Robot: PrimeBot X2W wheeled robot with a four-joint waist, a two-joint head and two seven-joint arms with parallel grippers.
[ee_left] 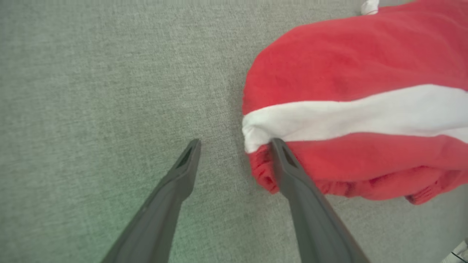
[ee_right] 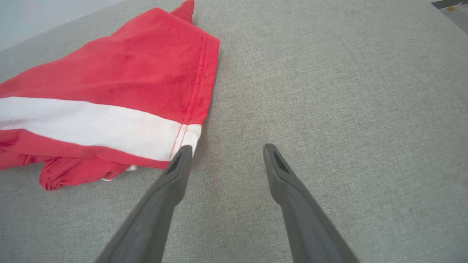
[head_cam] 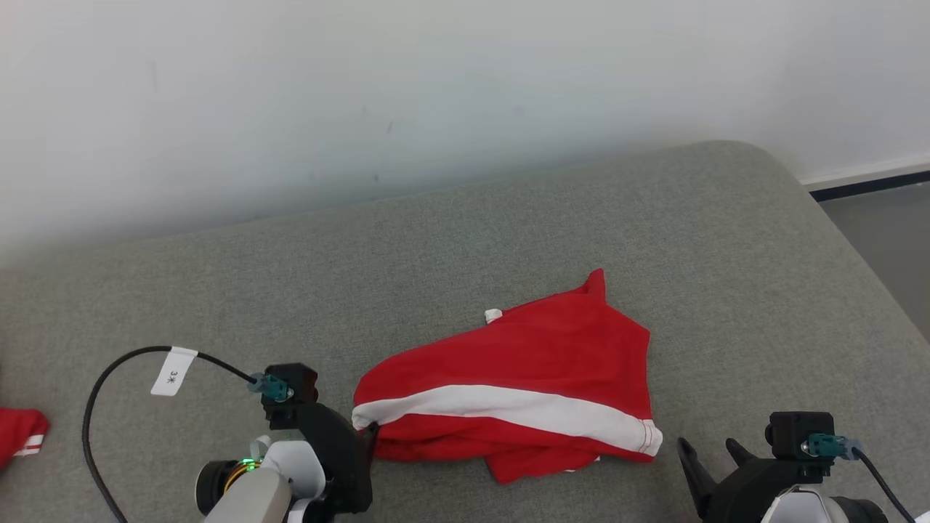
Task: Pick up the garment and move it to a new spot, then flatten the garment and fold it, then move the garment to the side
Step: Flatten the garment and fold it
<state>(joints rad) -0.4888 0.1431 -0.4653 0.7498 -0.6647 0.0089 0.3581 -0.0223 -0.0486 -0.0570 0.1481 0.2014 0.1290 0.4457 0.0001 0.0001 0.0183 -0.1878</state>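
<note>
Red knit with one white band: the garment [head_cam: 523,378] lies bunched in a soft heap on the near middle of the grey woven cushion [head_cam: 508,240], gathered edge curled under, so I'd say pick-up hasn't begun. Left gripper [ee_left: 237,142] is spread wide and holds nothing, one finger over the band's left end, contact unclear. Right gripper [ee_right: 227,147] is equally wide and empty, just beside the stitched right hem corner; flanking both ends looks like setup for a two-point lift.

A red garment [head_cam: 523,363] with one broad white stripe lies on a grey-green cushion [head_cam: 726,240].
</note>
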